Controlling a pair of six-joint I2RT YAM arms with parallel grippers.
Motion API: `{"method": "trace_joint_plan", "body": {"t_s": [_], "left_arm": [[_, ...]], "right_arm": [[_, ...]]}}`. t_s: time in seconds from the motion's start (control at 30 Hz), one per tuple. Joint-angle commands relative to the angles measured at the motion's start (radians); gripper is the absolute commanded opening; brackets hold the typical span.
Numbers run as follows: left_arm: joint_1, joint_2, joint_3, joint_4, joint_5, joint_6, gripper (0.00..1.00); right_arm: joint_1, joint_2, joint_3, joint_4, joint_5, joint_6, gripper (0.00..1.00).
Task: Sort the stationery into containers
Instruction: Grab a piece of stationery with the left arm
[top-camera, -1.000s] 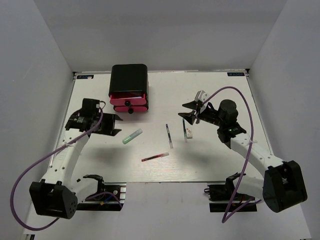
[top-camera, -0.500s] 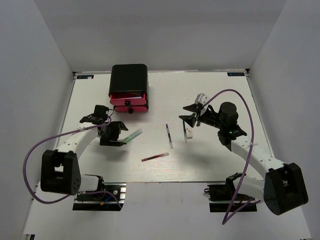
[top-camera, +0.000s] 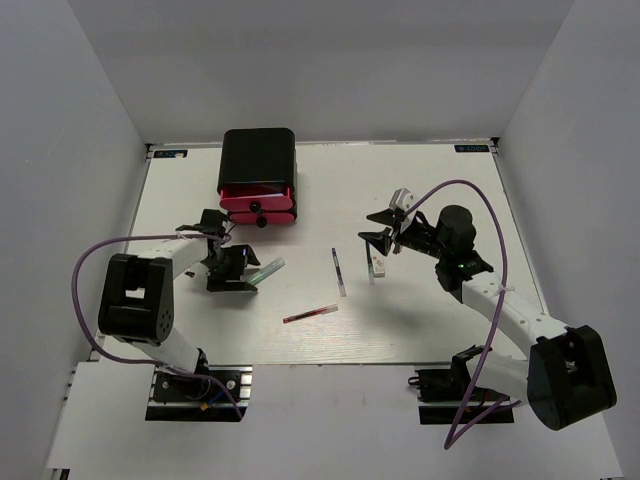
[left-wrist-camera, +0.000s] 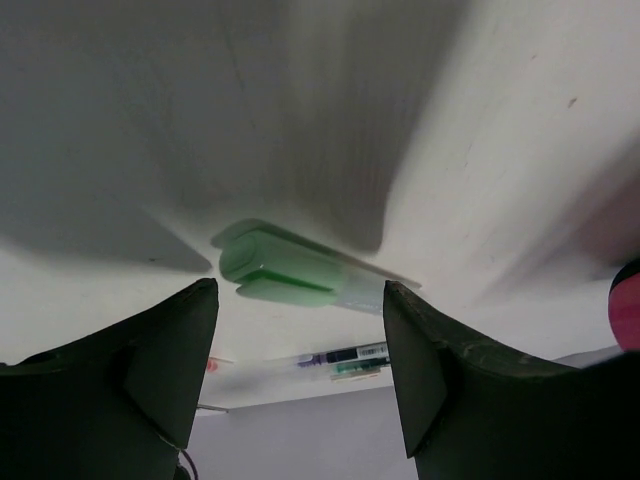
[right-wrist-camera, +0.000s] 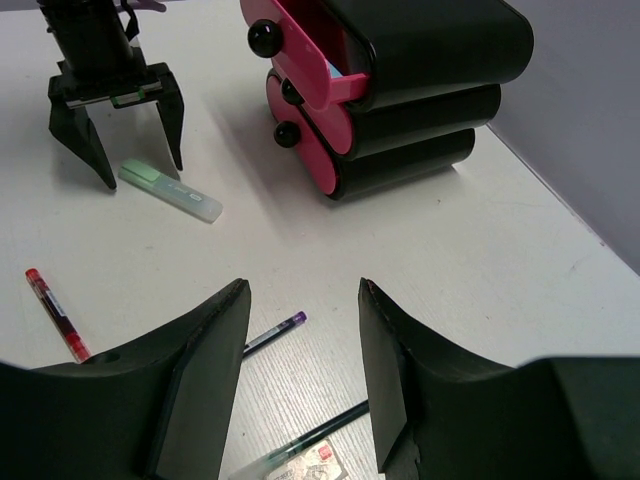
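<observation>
Top external shows us the thin red pen (top-camera: 310, 314) lying nearest on the table (top-camera: 430, 320). Beyond it our left gripper (right-wrist-camera: 141, 168) stands spread over one end of the green marker (top-camera: 265, 271), not clamping it. To its right lie two dark pens (top-camera: 339, 271), with our right gripper (top-camera: 377, 225) spread and empty. Farthest sit the pink-red drawers (top-camera: 258, 207), the top one pulled out.

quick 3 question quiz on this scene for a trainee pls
1. True or false: the left gripper is shut on the green marker.
2. Which drawer of the black box is pulled out? A top, B middle, C bottom.
3. What colour is the pen lying nearest the arm bases?
Key: 1 false, its jaws are open; 2 A; 3 red.
</observation>
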Motion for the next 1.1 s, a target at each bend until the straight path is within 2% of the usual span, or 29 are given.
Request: {"method": "trace_joint_plan", "body": {"t_s": [0.0,0.17,0.3,0.53,0.63,0.77,0.9,1.07], "left_arm": [[-0.005,0.028,0.041,0.015,-0.026,-0.026,0.77],[-0.005,0.1,0.061,0.006,-0.049,-0.026,0.75],[-0.005,0.1,0.07,-0.015,-0.075,-0.026,0.7],[-0.005,0.088,0.061,-0.034,-0.107,-0.017,0.34],[-0.005,0.046,0.07,-0.057,-0.134,0.006,0.25],[-0.005,-0.012,0.107,-0.057,-0.153,0.073,0.08],[-0.005,-0.137,0.13,-0.069,-0.085,0.121,0.0],[-0.005,-0.263,0.18,-0.081,-0.052,0.141,0.0]], "right_arm": [[-0.005,-0.019,-0.009,0.034,0.003,0.002,0.53],[-0.007,-0.022,-0.009,0.032,0.006,0.003,0.53],[-0.01,-0.022,-0.01,0.032,0.007,0.003,0.53],[-0.013,-0.028,-0.01,0.037,0.007,0.011,0.53],[-0.013,-0.03,-0.007,0.035,0.004,0.011,0.53],[-0.013,-0.03,-0.009,0.035,-0.002,0.015,0.53],[-0.01,-0.031,-0.006,0.032,-0.005,0.015,0.53],[-0.01,-0.028,-0.007,0.031,-0.006,0.012,0.53]]}}
